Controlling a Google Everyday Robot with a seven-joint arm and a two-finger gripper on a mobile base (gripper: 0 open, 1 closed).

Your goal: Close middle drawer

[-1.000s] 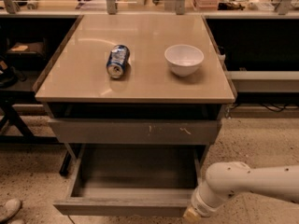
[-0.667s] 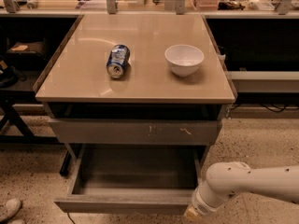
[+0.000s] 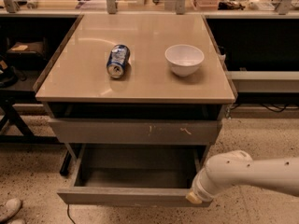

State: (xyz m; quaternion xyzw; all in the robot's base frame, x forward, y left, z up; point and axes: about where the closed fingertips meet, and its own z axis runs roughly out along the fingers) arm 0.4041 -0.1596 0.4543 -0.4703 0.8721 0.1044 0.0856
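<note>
In the camera view, the middle drawer (image 3: 133,196) is seen pulled well out toward the near side, low in a beige-topped table (image 3: 140,85). Its plain grey front panel is unmarked and its grey inside is laid bare. The gripper (image 3: 193,198) is found at the right end of that front panel, at the near right corner of the drawer. It seems to be touching the panel, though the contact itself is hidden. Whether the gripper is spread or closed cannot be told, since only a pale tan tip is shown below the white arm (image 3: 252,171), which is extended from the right edge.

Above the open drawer, a taller grey drawer front (image 3: 135,132) (marked with pale scratches right of centre) is set far back, with a dark gap between it and the top of the table. On the table a blue can (image 3: 117,60) is laid on its side left of centre. A white bowl (image 3: 184,59) is stood upright to its right, apart from it. A light shoe (image 3: 9,209) is seen on the speckled floor (image 3: 261,139) at the near left.
</note>
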